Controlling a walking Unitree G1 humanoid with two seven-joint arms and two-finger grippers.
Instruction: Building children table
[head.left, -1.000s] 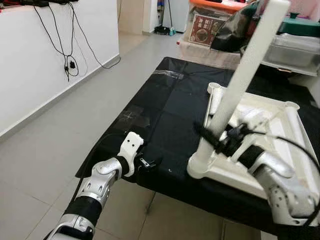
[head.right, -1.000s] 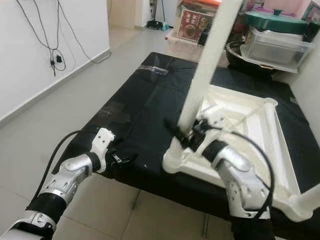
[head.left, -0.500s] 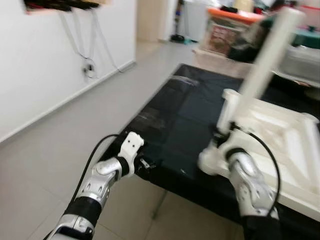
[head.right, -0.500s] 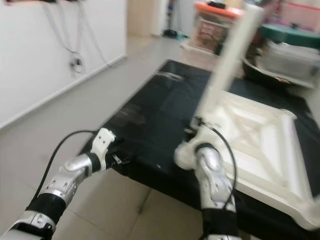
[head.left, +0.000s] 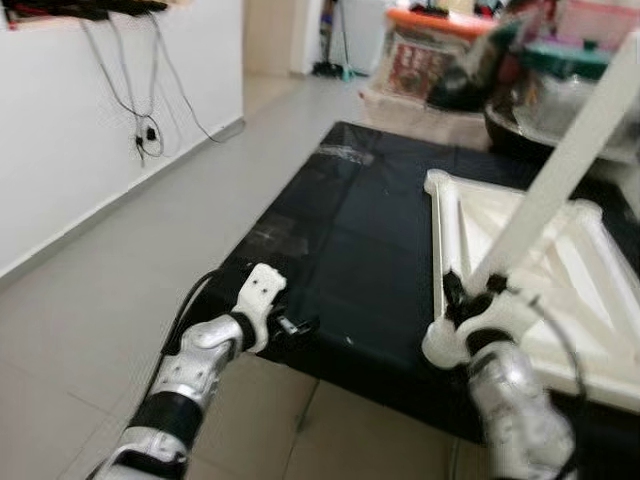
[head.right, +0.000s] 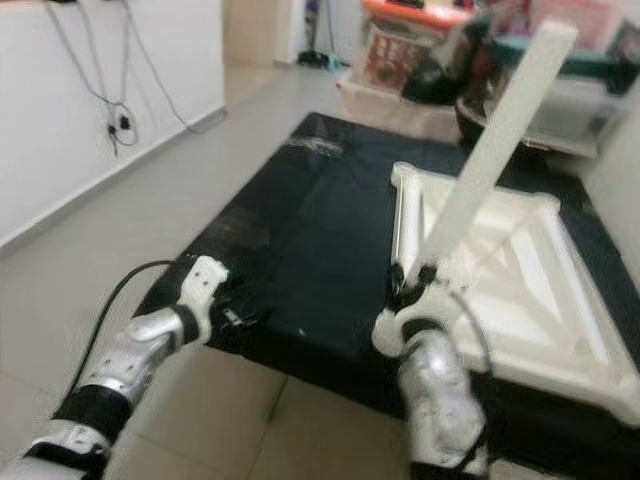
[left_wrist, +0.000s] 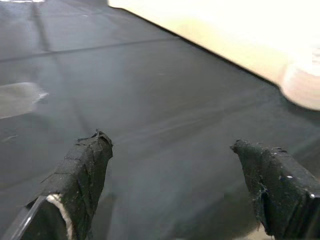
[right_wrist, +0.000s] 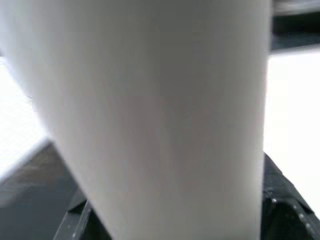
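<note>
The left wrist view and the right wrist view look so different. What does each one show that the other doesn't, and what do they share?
The left wrist view has the left tool, fingers wide apart with nothing between them, above the black table cover. The right wrist view has the white table leg close up, pressed against the right tool. Both catch part of the pale upturned tabletop.

A white table leg (head.left: 570, 160) stands up from a white tabletop (head.left: 560, 270) on a black cloth (head.left: 370, 240).

table leg (head.right: 497, 137): smooth matt white plastic | tabletop frame (head.right: 540, 300): white plastic | cover (head.left: 370, 250): black matt cloth
</note>
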